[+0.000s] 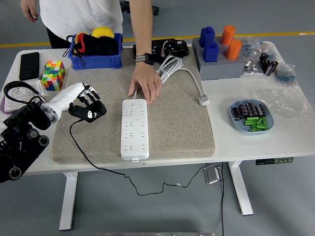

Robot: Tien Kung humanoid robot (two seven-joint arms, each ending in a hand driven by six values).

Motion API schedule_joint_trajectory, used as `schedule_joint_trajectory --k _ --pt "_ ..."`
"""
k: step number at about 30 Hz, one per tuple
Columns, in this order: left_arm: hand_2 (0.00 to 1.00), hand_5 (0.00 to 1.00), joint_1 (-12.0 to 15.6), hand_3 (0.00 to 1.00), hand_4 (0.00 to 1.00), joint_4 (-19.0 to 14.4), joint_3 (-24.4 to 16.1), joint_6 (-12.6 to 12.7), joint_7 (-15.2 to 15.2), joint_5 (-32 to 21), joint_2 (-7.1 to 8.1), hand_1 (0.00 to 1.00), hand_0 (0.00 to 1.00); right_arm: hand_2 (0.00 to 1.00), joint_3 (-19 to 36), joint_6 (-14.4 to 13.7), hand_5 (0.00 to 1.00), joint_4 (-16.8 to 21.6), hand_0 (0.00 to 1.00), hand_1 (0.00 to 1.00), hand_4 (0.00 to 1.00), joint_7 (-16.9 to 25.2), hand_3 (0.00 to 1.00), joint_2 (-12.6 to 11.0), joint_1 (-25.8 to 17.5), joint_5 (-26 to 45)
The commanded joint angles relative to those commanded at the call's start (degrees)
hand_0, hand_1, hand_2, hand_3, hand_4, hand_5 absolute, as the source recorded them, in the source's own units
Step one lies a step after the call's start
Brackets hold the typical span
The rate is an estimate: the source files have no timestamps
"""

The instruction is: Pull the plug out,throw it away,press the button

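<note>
Blue bin (96, 60) holding yellow ball (102, 32), left hand (81, 97) gripping black plug (90, 111)

A white table (246, 142) is set on a smooth grey floor (275, 196), and it is carried by white legs (66, 201) with cross-feet. A small control panel (274, 160) is fixed under the table's near edge toward the right corner. A yellow line (290, 33) is painted across the floor beyond the table's far edge. The black base of a chair (150, 9) is seen on the floor behind that edge, near the top of the view. The scene is evenly lit, and only soft shadows are cast beneath the table. No walls or windows are shown.
</note>
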Motion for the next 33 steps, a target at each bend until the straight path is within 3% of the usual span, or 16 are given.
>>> schedule_joint_trajectory --k 2,3,9,10,15,16,21,22,27,28,33 --pt "0.484 0.002 -0.07 0.586 0.75 0.14 0.22 -0.14 -0.07 -0.35 0.02 0.459 0.557 0.742 0.05 -0.02 0.78 -0.01 0.785 0.745 0.797 0.01 0.744 -0.01 0.0 0.02" --pt "0.517 0.002 -0.15 0.618 0.822 0.3 0.37 -0.27 -0.17 -0.94 0.02 0.481 0.59 0.742 0.02 0.01 0.78 -0.01 0.785 0.745 0.797 0.01 0.744 -0.03 0.0 -0.01" --pt "0.517 0.002 -0.35 0.618 0.822 1.0 0.78 -1.76 0.28 -4.08 0.07 0.481 0.59 0.742 -0.01 0.04 0.779 -0.03 0.785 0.745 0.797 0.02 0.745 0.0 0.0 0.02" --pt "0.62 0.002 -0.38 0.776 0.882 1.13 0.88 -2.17 0.64 -4.36 0.07 0.608 0.649 0.742 -0.02 0.03 0.78 -0.03 0.785 0.745 0.798 0.02 0.744 0.01 -0.01 0.02" --pt "0.62 0.002 -0.42 0.776 0.882 1.5 1.16 -2.95 1.26 -4.69 0.08 0.608 0.649 0.742 -0.06 0.06 0.78 -0.05 0.785 0.745 0.798 0.02 0.744 0.02 -0.05 0.01" --pt "0.678 0.09 -0.43 0.806 0.952 1.53 1.2 -2.98 1.32 -4.62 0.08 0.665 0.679 0.742 -0.06 0.06 0.78 -0.05 0.785 0.745 0.797 0.02 0.744 0.01 -0.05 0.01" --pt "0.678 0.09 -0.32 0.806 0.952 1.45 1.15 -3.76 2.03 -4.18 0.08 0.665 0.679 0.742 -0.06 0.08 0.78 -0.03 0.785 0.745 0.797 0.05 0.744 -0.02 -0.09 -0.01" --pt "0.748 0.297 -0.23 0.859 0.998 1.25 1.02 -3.93 2.02 -4.28 0.11 0.752 0.745 0.742 -0.07 0.07 0.778 -0.03 0.785 0.745 0.797 0.05 0.743 -0.01 -0.12 0.0" --pt "0.748 0.297 -0.24 0.859 0.998 0.2 0.52 -3.82 1.71 -6.43 0.21 0.752 0.745 0.742 -0.07 0.12 0.778 -0.07 0.785 0.745 0.797 0.06 0.743 0.03 -0.07 -0.01" --pt "0.764 0.434 -0.23 0.916 0.998 0.0 0.47 -3.74 1.65 -6.67 0.22 0.773 0.766 0.742 -0.09 0.13 0.779 -0.04 0.785 0.745 0.797 0.07 0.743 0.03 -0.07 0.02" --pt "0.764 0.434 -0.18 0.916 0.998 -1.53 0.54 0.43 -2.82 -9.69 0.26 0.773 0.766 0.742 -0.01 0.11 0.779 -0.02 0.785 0.745 0.797 0.09 0.743 0.01 -0.05 0.03"
